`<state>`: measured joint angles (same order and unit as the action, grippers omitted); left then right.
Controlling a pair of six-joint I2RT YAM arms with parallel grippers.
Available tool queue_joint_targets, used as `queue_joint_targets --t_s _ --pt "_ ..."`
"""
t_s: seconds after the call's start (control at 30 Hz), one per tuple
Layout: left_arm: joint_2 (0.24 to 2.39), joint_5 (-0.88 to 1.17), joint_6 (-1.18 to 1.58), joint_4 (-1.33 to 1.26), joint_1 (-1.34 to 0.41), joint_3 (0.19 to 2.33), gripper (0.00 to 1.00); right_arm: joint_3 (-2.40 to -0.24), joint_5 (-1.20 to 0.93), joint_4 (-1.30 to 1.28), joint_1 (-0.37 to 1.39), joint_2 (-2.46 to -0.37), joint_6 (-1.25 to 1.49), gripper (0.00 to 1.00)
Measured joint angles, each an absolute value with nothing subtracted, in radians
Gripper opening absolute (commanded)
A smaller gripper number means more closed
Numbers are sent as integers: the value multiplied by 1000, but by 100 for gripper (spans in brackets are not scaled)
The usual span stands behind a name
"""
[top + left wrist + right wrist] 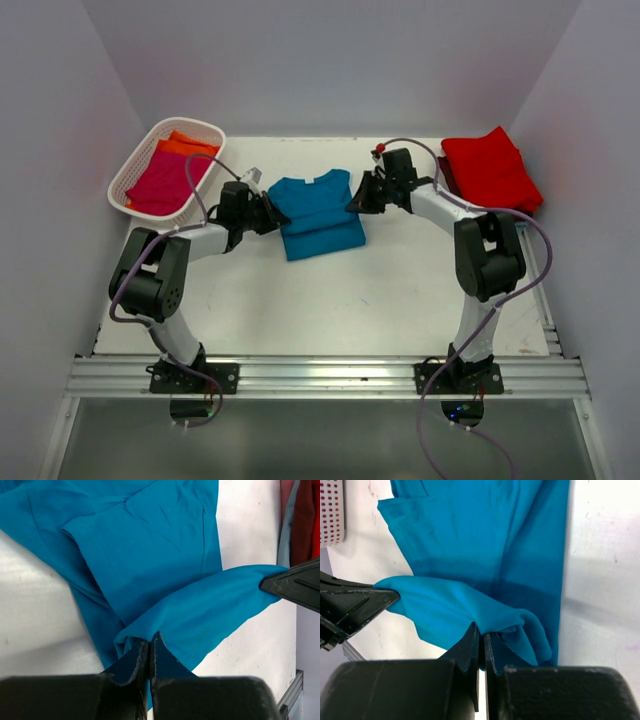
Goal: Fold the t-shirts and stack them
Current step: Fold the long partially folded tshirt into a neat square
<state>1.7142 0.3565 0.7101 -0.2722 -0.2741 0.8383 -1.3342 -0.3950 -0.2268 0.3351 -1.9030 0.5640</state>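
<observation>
The teal blue t-shirt lies partly folded at the table's middle back. My left gripper is shut on its left edge and pinches a fold of cloth in the left wrist view. My right gripper is shut on its right edge, holding a lifted fold in the right wrist view. The cloth hangs stretched between both grippers above the rest of the shirt. A folded red t-shirt tops a stack at the back right. Magenta and orange shirts lie in the basket.
The white plastic lattice basket stands at the back left. The red stack's darker lower layers show at the right edge of the left wrist view. White walls close in the table on three sides. A metal rail runs along the near edge.
</observation>
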Motion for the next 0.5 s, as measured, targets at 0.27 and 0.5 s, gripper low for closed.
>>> queue_joint_targets --t_s 0.27,0.5 --pt "1758 400 714 -283 -242 918 0 -1413 -418 -229 309 -1950 562 0" --pt "1587 421 720 -275 -245 853 0 -1338 -442 -221 307 -1864 556 0"
